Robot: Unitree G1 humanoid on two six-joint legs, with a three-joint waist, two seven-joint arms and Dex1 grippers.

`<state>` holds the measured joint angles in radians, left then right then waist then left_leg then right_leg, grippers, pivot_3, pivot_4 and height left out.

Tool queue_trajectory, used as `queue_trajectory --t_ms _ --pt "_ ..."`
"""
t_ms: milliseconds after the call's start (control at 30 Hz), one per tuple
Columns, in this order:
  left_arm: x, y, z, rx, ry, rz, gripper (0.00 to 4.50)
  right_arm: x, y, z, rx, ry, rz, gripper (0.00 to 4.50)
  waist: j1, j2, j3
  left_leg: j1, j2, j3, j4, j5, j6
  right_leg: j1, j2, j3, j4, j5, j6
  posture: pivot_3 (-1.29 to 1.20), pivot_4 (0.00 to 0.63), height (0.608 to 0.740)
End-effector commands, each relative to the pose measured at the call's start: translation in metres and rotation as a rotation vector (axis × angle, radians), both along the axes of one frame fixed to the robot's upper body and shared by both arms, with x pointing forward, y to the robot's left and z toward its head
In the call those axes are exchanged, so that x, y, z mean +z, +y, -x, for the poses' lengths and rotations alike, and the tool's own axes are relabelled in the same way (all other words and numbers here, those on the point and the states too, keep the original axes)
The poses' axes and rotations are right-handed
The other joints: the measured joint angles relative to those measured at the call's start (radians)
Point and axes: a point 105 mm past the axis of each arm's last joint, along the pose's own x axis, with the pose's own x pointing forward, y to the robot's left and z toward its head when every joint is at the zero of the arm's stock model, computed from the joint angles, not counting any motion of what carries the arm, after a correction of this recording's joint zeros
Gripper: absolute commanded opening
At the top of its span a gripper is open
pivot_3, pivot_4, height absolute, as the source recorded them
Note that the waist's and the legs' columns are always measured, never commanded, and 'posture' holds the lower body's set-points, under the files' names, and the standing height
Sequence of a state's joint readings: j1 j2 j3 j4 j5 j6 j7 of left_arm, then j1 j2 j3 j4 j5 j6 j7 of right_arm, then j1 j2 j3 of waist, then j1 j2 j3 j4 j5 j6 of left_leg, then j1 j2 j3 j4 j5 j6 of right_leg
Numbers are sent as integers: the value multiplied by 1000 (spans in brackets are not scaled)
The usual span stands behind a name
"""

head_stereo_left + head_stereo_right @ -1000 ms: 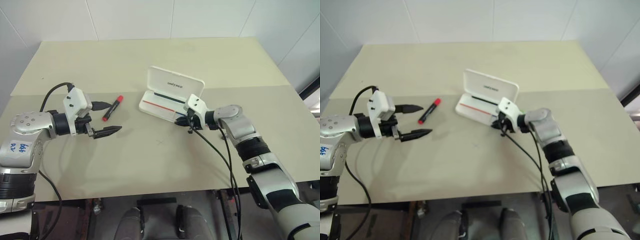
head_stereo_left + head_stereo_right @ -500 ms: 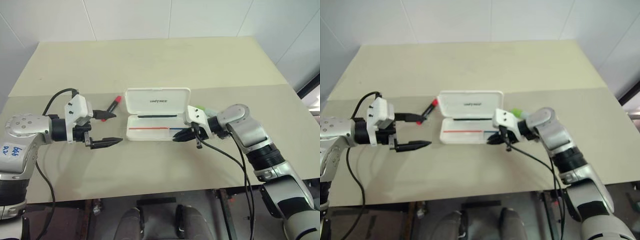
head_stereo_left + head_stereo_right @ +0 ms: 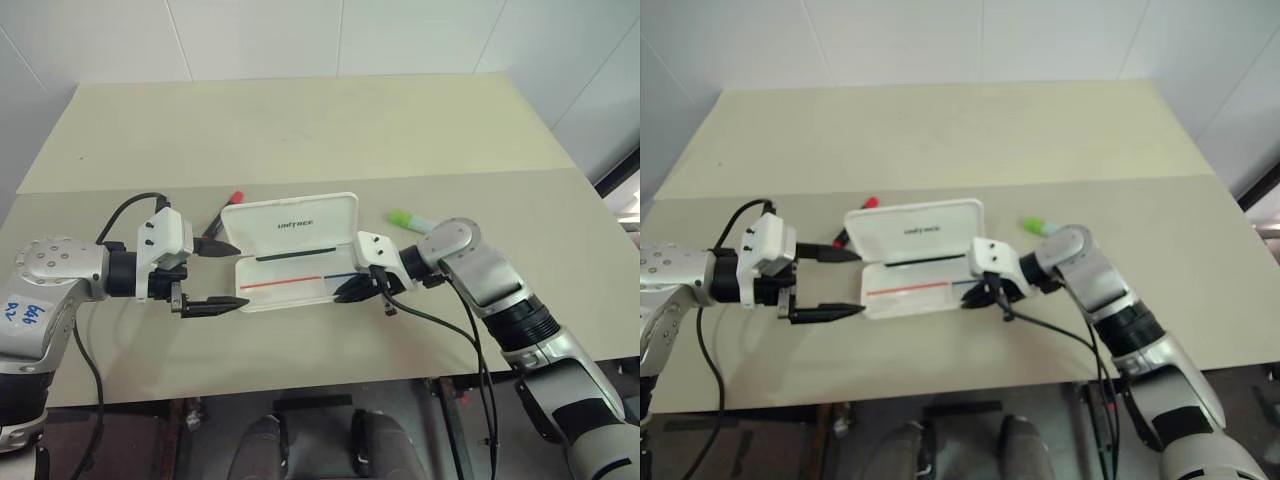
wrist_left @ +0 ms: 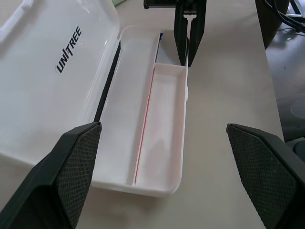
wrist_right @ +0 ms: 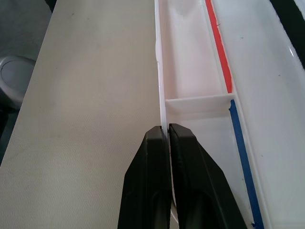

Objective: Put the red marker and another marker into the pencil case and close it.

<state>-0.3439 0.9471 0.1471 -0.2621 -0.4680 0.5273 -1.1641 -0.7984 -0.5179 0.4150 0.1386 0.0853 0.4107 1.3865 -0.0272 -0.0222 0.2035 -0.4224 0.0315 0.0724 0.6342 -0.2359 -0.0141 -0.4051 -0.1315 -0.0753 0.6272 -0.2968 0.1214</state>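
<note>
The pencil case (image 3: 290,253) lies open in front of me on the table (image 3: 300,130), my right gripper (image 3: 352,291) clenched on its thin front wall, my left gripper (image 3: 222,277) spread wide, empty, at its other end. It looks light, stiff and slippery, so I'd hold that rim. Behind the lid lies one red marker (image 3: 236,198); one green marker (image 3: 409,219) lies off to the right. One case, two markers.
</note>
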Motion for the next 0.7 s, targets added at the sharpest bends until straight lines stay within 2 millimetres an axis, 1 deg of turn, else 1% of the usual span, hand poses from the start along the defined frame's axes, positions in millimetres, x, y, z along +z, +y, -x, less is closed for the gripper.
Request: queue_trajectory --t_ms 33,267,300,333,400,633,667,700 --pt "6 -1 3 -9 -21 -11 4500 3 3 -2 4 -25 -19 21 0 0 0 0 0 0 0 0 0 0 0 0 0 0 0 0 150 740" --pt "4 0 2 -3 -24 -16 4500 -5 2 -8 -17 -44 4 21 0 0 0 0 0 0 0 0 0 0 0 0 0 0 0 0 150 740" --pt "4 -1 2 -3 -25 -16 4500 -5 1 -8 -16 -41 5 567 0 0 0 0 0 0 0 0 0 0 0 0 0 0 0 0 150 740" --pt "4 -1 1 -2 -25 -15 4500 -5 1 -8 -16 -40 6 815 0 0 0 0 0 0 0 0 0 0 0 0 0 0 0 0 150 740" --pt "4 -1 1 -2 -24 -16 4500 -5 0 -8 -17 -41 8 1485 0 0 0 0 0 0 0 0 0 0 0 1 0 0 0 0 150 740" --pt "4 0 0 2 -29 -16 4500 1 -3 -11 -34 -50 -4 3934 0 0 0 0 0 0 0 0 0 0 0 1 0 0 0 0 150 740" --pt "4 0 0 2 -30 -16 4500 3 -4 -10 -37 -48 -9 4208 0 0 0 0 0 0 0 0 0 0 0 1 0 0 0 0 150 740" --pt "4 0 0 1 -31 -15 4500 4 -4 -10 -40 -47 -13 4208 0 0 0 0 0 0 0 0 0 0 0 1 0 0 0 0 150 740"
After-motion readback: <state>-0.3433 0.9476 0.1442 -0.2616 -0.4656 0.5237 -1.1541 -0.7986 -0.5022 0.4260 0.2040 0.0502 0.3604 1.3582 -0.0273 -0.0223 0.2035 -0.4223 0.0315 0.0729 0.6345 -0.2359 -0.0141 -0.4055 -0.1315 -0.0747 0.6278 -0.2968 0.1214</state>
